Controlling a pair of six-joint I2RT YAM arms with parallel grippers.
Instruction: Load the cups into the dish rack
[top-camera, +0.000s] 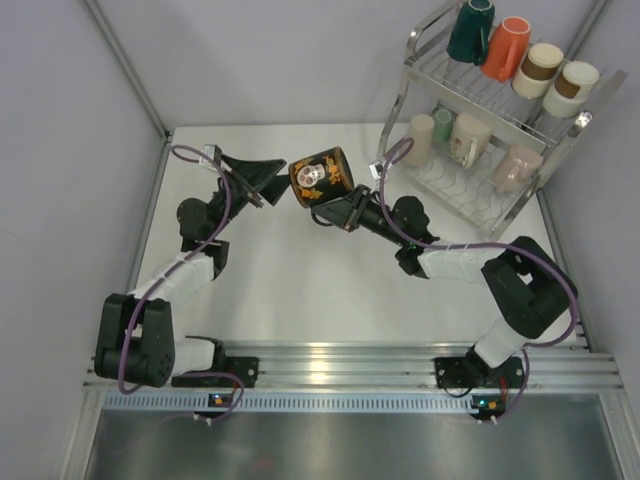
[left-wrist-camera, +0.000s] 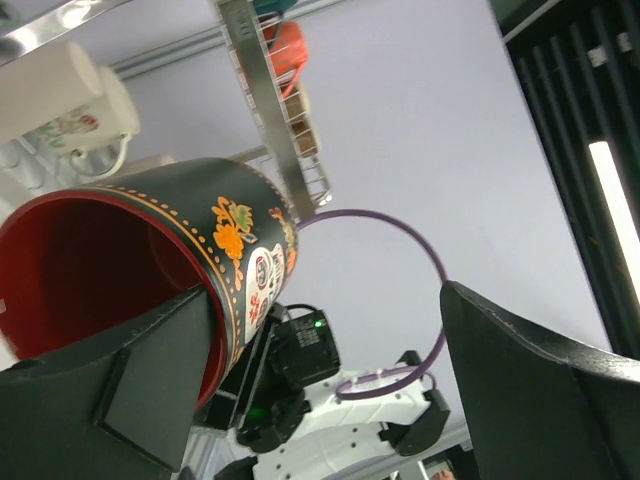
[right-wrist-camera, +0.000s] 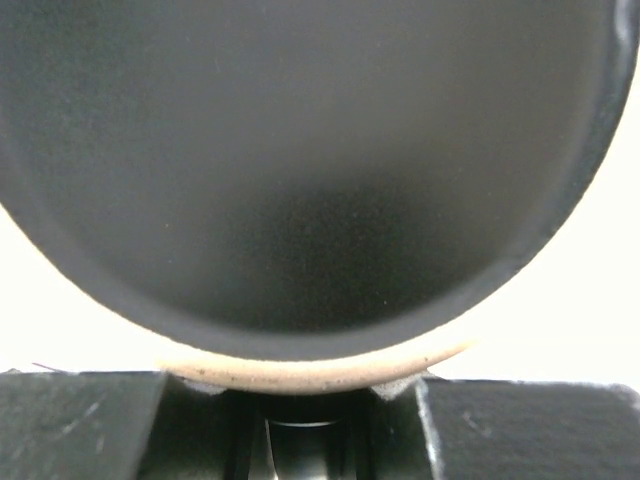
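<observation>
Black, flower-painted, red-lined mug (top-camera: 320, 178) held sideways above mid-table, left of the two-tier chrome wire rack (top-camera: 450, 75), handle pinched by the right gripper (top-camera: 328, 207), left gripper (top-camera: 272, 178) spread wide at its rim. Seemingly mid-carry; next, a swing right and far into a free shelf gap.

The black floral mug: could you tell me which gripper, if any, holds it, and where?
The right gripper holds the black mug by its handle; the left gripper is open.

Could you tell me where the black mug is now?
Top view: the black mug is mid-table, left of the rack, in the right hand, the open left hand beside it.
</observation>
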